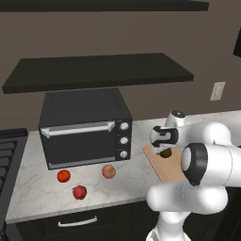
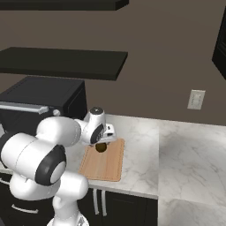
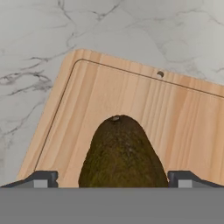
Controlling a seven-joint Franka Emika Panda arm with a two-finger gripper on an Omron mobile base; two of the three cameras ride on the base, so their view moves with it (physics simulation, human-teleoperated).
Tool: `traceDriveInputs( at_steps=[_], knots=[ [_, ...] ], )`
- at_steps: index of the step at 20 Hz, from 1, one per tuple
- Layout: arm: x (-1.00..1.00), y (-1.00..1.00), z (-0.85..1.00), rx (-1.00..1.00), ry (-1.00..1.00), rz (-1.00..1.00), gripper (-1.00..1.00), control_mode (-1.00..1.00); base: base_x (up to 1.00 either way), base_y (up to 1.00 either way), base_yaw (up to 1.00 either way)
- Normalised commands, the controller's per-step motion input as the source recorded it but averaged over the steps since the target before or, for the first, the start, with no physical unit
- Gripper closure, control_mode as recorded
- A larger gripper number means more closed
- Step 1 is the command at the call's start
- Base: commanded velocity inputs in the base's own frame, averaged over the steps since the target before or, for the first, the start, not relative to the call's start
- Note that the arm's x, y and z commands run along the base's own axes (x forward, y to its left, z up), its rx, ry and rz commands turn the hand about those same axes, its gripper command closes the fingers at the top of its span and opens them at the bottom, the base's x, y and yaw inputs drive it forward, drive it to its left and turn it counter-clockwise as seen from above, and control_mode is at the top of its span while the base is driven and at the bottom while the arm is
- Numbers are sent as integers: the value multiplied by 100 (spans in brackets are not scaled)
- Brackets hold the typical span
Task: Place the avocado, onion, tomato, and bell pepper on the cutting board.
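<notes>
The dark olive avocado (image 1: pixel 165 153) (image 2: pixel 101 147) (image 3: pixel 122 153) lies on the far end of the light wooden cutting board (image 1: pixel 162 167) (image 2: pixel 106 165) (image 3: pixel 175 109). My gripper (image 1: pixel 164 145) (image 2: pixel 100 141) (image 3: pixel 113 180) hovers right over it, open, with its fingertips (image 3: pixel 41 179) standing wide on either side and clear of the fruit's skin. To the left of the board on the marble counter sit the tan onion (image 1: pixel 108 171), the bright red tomato (image 1: pixel 63 176) and the crimson bell pepper (image 1: pixel 79 192).
A black toaster oven (image 1: pixel 84 127) stands behind the loose produce. A stove (image 1: pixel 7 160) borders the counter at the far left. A dark shelf (image 1: pixel 99 70) hangs above. The counter's front edge (image 1: pixel 75 212) runs close to the pepper.
</notes>
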Motion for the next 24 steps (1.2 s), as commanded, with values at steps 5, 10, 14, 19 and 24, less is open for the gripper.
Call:
traceDriveInputs(
  at_steps=[5,10,14,19,24],
  knots=[
    [-21,21,25,0,-1,0,-100,-100,0,0,0],
    [-31,13,68,0,-5,0,-100,-100,0,0,0],
    [-49,13,73,1,-6,0,-100,-100,0,0,0],
    [-70,29,49,5,-5,0,-100,-100,0,0,0],
    [-72,38,48,3,-6,0,-100,-100,0,0,0]
  ],
)
